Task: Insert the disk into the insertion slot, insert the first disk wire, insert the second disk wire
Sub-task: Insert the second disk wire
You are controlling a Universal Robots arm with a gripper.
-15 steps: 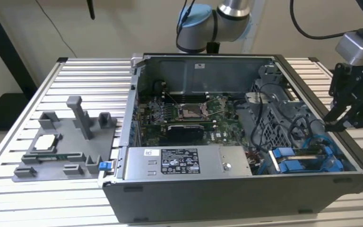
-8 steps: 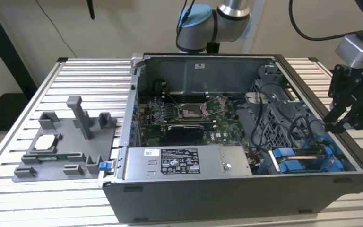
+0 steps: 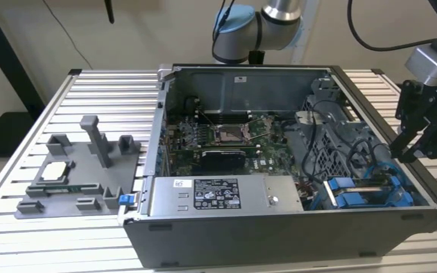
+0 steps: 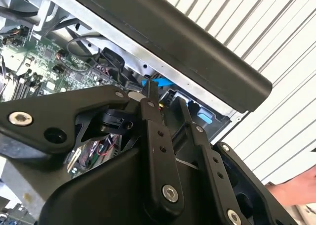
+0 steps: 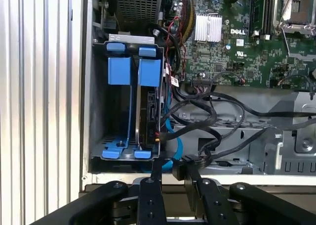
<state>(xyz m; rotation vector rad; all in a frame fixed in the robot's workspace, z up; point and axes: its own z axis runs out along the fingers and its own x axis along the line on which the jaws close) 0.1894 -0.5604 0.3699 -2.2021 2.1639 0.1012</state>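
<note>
Hanging at the exterior view's right edge, the gripper (image 3: 403,152) sits just above the side wall of the open computer case (image 3: 279,242), which rests on a slatted table (image 3: 104,96). Low on the exterior view's right, inside the case, stands the grey drive cage (image 3: 400,190) with its blue plastic parts, next to the labelled power supply (image 3: 226,196). In the first wrist view the disk (image 5: 149,113) stands on edge inside the insertion slot (image 5: 134,128) of that cage, with its blue end tab level with the tab of a second blue carrier (image 5: 118,69) just beside it. The disk is already seated. A blue cable (image 5: 171,136) curves along the disk's outer side, and a black connector (image 5: 178,171) lies right at the gripper's tip, though the gripper is not clamped on it, merely beside it. A grey fixture (image 3: 89,165) sits on the table at the exterior view's left, well apart from the case's cage.
</note>
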